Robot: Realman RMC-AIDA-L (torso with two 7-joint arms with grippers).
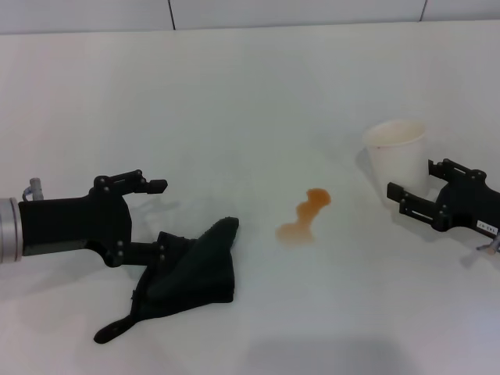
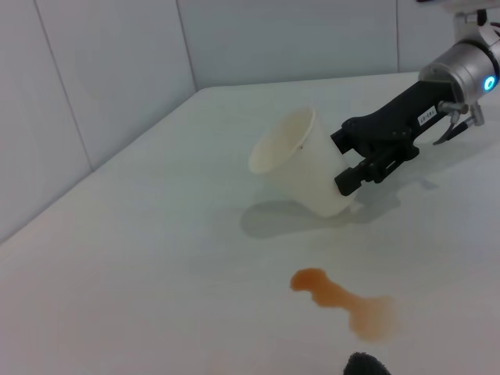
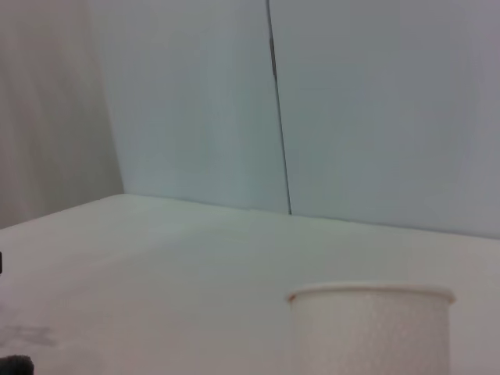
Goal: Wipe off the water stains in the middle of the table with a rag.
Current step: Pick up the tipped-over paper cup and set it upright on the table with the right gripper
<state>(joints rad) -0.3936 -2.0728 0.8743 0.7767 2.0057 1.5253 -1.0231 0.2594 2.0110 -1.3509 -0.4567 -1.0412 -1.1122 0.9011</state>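
1. Lying on the large plain white matte table, the soft black rag is crumpled into a rough triangle with a narrow tail trailing toward the near edge.
2. At the rag's left edge sits the black left gripper, its fingers spread wide: the lower finger is above the cloth, the upper one hangs apart over bare tabletop, so nothing is pinched.
3. To the right of that gripper, just past the rag's raised corner, lies the water stain, a thin, wavy, translucent orange-brown puddle with two rounded lobes joined by a narrow neck.
4. Only bare table separates rag and puddle; nothing stands between them.
5. Farther right stands a white paper cup, tilted, its rim open, with a faint shadow at its base.
6. Beside the cup on its right is the black right gripper, fingers parted and pointing at the cup's lower wall; the left wrist view shows them very close to it, but I cannot tell whether they touch.
7. Pale wall panels rise behind the far table edge, and wide open surface lies beyond the puddle.
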